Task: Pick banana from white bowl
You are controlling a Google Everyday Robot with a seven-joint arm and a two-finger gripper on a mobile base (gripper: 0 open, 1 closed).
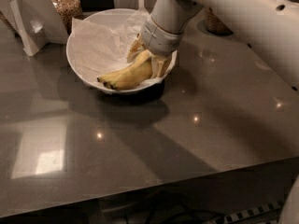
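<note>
The claw (pixel 150 59) is down inside the bowl (pixel 74 64), at the stem end of the banana (pixel 127 76) — gripping or not, I cannot tell. Caught so near one end, the banana could pivot and slip out — or the paper (pixel 98 45) lifts too.

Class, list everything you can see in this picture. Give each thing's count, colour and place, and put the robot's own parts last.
table: one, glossy grey, fills most of the view
white bowl: one, white, towards the table's back
paper liner: one, crumpled white, inside the bowl
bananas: at least two, yellow, together at the bowl's front
jar: one, clear with brownish filling, behind the bowl, left
folded card: one, white, far left
container: one, brownish, behind the arm, partly hidden
arm: one, white, reaching in from the upper right
gripper: one, tan, in the bowl at the bananas
</note>
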